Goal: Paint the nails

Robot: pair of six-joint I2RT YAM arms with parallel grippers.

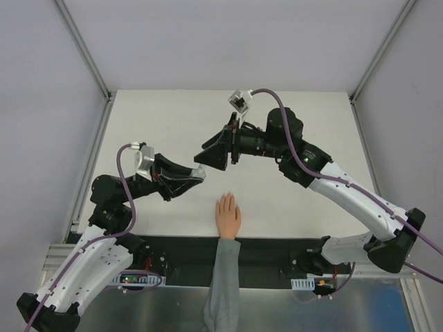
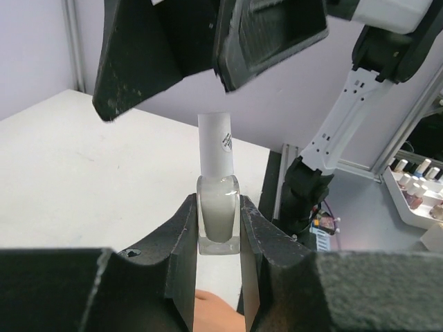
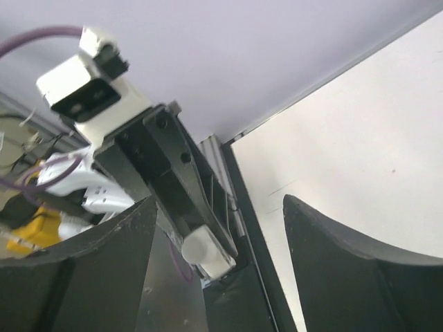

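Note:
A peach mannequin hand (image 1: 227, 216) with a grey sleeve (image 1: 221, 290) lies palm down at the table's near edge; its nails (image 1: 225, 199) are barely distinct at the fingertips. My left gripper (image 1: 201, 174) is shut on a small clear nail polish bottle (image 2: 219, 211) with a white cap (image 2: 214, 142), held upright above and left of the hand. My right gripper (image 1: 206, 158) is open, its jaws just above the cap and apart from it. In the right wrist view the cap (image 3: 201, 247) shows end-on between my spread right fingers (image 3: 111, 263). A bit of the hand (image 2: 216, 312) shows below the bottle.
The white table (image 1: 159, 124) is bounded by metal frame posts (image 1: 83, 48) at the back corners. A black strip (image 1: 277, 250) runs along the near edge by the arm bases. A rack of polish bottles (image 2: 414, 190) stands off the table to the right.

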